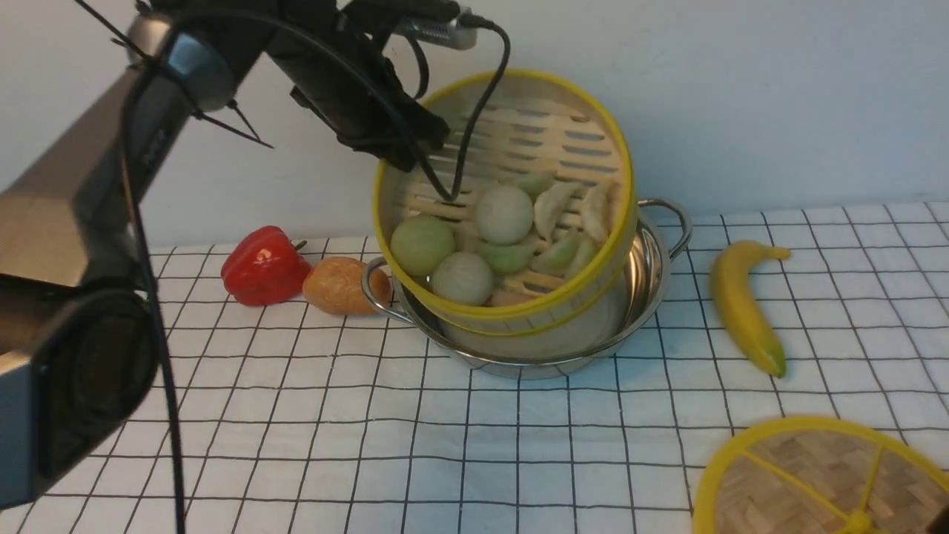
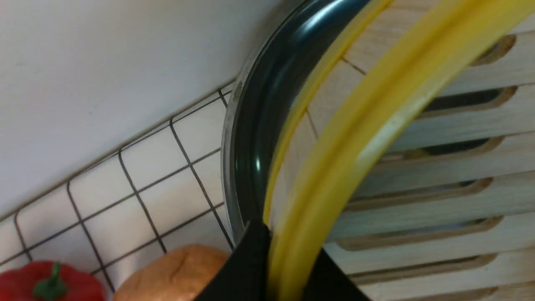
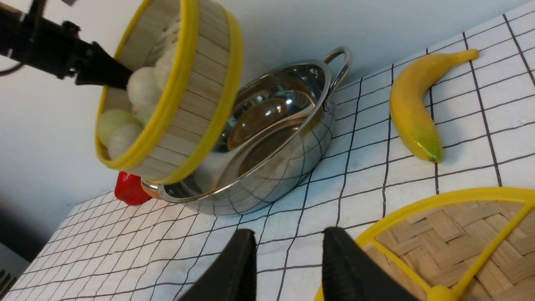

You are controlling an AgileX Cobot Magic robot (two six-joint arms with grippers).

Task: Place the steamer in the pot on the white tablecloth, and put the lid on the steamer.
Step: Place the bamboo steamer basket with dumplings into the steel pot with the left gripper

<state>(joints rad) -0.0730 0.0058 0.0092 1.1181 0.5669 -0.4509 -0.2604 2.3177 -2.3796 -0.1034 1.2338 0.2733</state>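
The steamer (image 1: pixel 534 137) hangs steeply tilted over the pot (image 1: pixel 652 259), its open face toward the front view and its low edge down at the pot's near rim; whether it touches the steel there I cannot tell. The left tool (image 2: pixel 288 271) is clamped on the steamer's yellow rim, one finger inside the wall and one outside; the right tool (image 3: pixel 288 267) hangs with its fingers apart and empty, well above the level of the lid (image 1: pixel 801 460), which lies flat on the white tablecloth (image 1: pixel 519 460) covering the surface. The steamer looks light and stiff, thin bamboo that a rim pinch holds well enough; its load is loose, though, and lies heaped on the low side, so it probably wants levelling gently before it seats. The pot is smooth and may slide on the cloth if nudged. The lid looks light and flat with little edge to get under; its centre knob (image 3: pixel 436 292) or a spoke seems the best hold. Counted: one steamer, one pot, one lid; three round buns and a cluster of dumplings too overlapped to number; one red pepper (image 1: pixel 263 267), one brown potato-like piece (image 1: pixel 341 285), one banana (image 1: pixel 741 308).
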